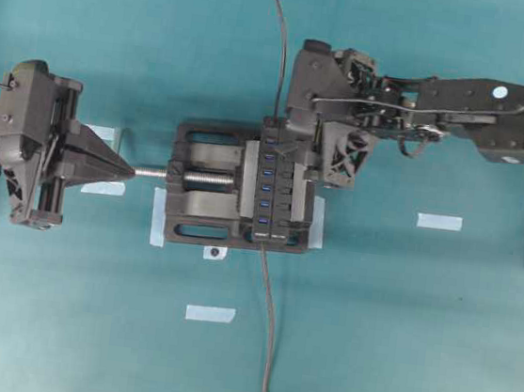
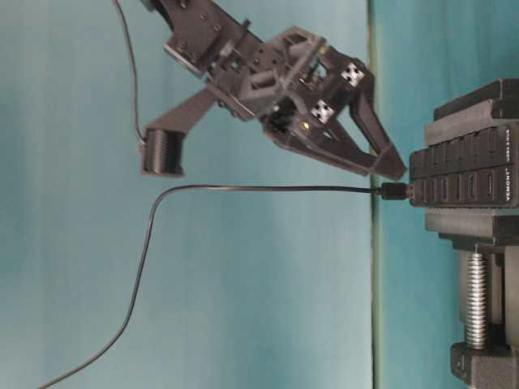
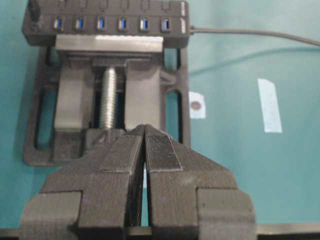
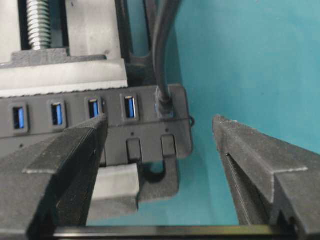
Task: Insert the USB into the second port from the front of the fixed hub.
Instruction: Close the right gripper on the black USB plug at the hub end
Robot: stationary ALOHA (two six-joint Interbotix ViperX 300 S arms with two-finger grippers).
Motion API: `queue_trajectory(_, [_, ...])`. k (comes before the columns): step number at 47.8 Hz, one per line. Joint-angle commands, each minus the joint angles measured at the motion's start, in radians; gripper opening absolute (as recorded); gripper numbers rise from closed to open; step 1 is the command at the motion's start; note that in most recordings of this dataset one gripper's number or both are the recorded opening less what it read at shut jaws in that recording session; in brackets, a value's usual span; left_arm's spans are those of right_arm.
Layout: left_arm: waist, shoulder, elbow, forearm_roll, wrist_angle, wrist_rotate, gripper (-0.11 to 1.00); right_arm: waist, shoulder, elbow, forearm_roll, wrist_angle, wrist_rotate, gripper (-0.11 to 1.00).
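Note:
The fixed hub (image 1: 269,183) is a narrow black strip with blue ports, clamped in the vise. The USB (image 4: 164,102) is a small black plug standing in the port at the hub's far end, the end away from the thick cable. Its thin cable (image 1: 280,56) runs off toward the back. My right gripper (image 4: 160,120) is open and straddles that end of the hub; its fingers (image 4: 75,150) are apart from the USB (image 2: 395,191). In the table-level view my right gripper (image 2: 388,172) hovers just beside the plug. My left gripper (image 1: 128,169) is shut and empty, pointing at the vise screw (image 3: 109,95).
The black vise (image 1: 193,221) sits mid-table with its silver screw toward my left gripper (image 3: 145,131). A thicker grey cable (image 1: 266,329) leaves the hub's near end toward the front edge. Tape strips (image 1: 439,221) lie on the teal mat.

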Motion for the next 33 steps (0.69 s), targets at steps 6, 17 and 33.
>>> queue_trajectory(6, [-0.002, -0.003, -0.026, 0.0, -0.009, -0.002, 0.0, -0.008, 0.015, -0.051, 0.0, -0.009, 0.002, 0.84])
queue_trajectory(17, [-0.005, -0.003, -0.023, 0.002, -0.009, -0.002, 0.0, -0.008, 0.025, -0.061, 0.0, -0.011, 0.003, 0.81])
queue_trajectory(33, [-0.005, -0.003, -0.021, 0.0, -0.009, -0.003, 0.0, -0.009, 0.025, -0.061, 0.0, -0.015, 0.003, 0.7])
